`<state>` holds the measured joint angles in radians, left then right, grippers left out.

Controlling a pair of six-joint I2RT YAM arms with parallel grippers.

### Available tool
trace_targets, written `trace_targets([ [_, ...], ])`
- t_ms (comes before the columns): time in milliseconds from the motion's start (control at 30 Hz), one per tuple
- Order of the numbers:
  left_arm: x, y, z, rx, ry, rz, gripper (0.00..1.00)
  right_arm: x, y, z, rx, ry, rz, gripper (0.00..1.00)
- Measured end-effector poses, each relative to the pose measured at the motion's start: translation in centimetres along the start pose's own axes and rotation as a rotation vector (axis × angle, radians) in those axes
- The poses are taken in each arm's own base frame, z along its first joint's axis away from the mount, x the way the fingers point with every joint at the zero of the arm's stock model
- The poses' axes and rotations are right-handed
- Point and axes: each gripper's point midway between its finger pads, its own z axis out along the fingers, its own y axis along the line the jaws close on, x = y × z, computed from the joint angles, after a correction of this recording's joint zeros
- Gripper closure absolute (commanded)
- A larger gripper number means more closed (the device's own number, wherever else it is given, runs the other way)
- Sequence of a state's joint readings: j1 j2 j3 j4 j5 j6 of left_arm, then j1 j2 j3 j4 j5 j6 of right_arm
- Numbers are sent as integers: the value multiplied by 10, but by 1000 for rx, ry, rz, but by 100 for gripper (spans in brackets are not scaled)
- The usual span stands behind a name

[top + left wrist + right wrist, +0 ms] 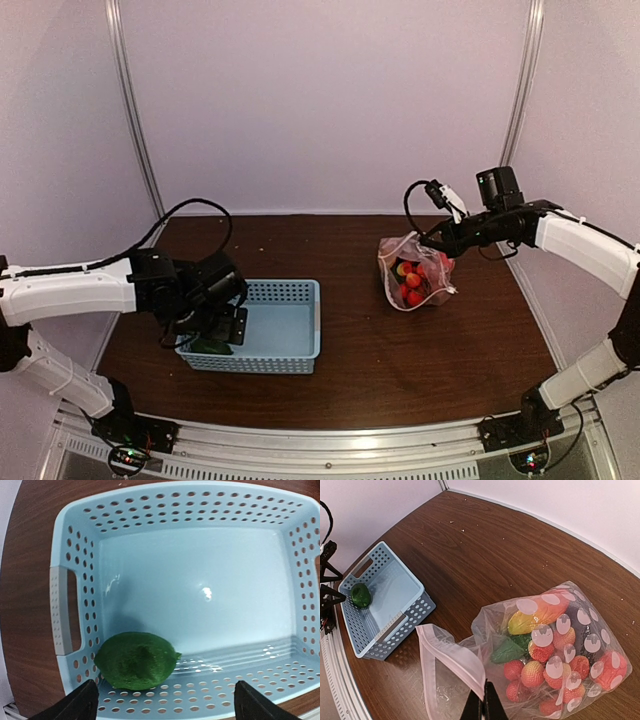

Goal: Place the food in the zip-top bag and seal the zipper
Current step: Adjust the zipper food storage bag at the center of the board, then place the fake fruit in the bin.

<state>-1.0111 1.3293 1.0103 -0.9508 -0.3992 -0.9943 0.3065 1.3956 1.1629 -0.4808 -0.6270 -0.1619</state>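
Note:
A small dark green piece of food (pixel 136 661) lies alone in a corner of the light-blue basket (pixel 200 590). My left gripper (pixel 165 700) hovers over that corner, open wide, both fingers (pixel 80 703) apart from the piece. In the top view the left gripper (pixel 215 335) sits at the basket's left end. The zip-top bag (pixel 545 645) rests on the table, its mouth lifted and gaping toward the basket. It holds red, orange and green food (pixel 532 672). My right gripper (pixel 482 702) is shut on the pale zipper (pixel 452 655) strip at the mouth edge.
The basket (pixel 283 290) stands left of centre on the brown table, the bag (pixel 415 272) to the right of centre, with bare wood between them. White walls enclose the table on three sides. The right arm (pixel 580 245) reaches in from the right.

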Motion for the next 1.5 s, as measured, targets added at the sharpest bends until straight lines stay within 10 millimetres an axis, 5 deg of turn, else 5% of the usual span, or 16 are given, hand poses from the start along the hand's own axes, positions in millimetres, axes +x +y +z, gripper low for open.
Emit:
trace_targets([
  [233, 12, 32, 17, -49, 48, -90, 11, 2, 2, -1, -13, -8, 0, 100],
  [633, 23, 34, 43, -28, 105, -149, 8, 2, 4, -1, -22, -15, -3, 100],
  [900, 23, 3, 83, -22, 196, -60, 14, 0, 5, -3, -24, -24, -7, 100],
  [1067, -38, -57, 71, 135, 53, 14, 10, -3, 4, -7, -16, -36, -6, 100],
  [1200, -76, -77, 47, 185, -76, 40, 8, -2, 2, -8, -13, -38, 0, 100],
  [1333, -70, -69, 46, 178, -76, 52, 8, -1, 2, -8, -13, -36, 2, 100],
  [1500, -35, -62, 54, 197, 15, 60, 9, 0, 1, -8, -13, -35, 3, 100],
])
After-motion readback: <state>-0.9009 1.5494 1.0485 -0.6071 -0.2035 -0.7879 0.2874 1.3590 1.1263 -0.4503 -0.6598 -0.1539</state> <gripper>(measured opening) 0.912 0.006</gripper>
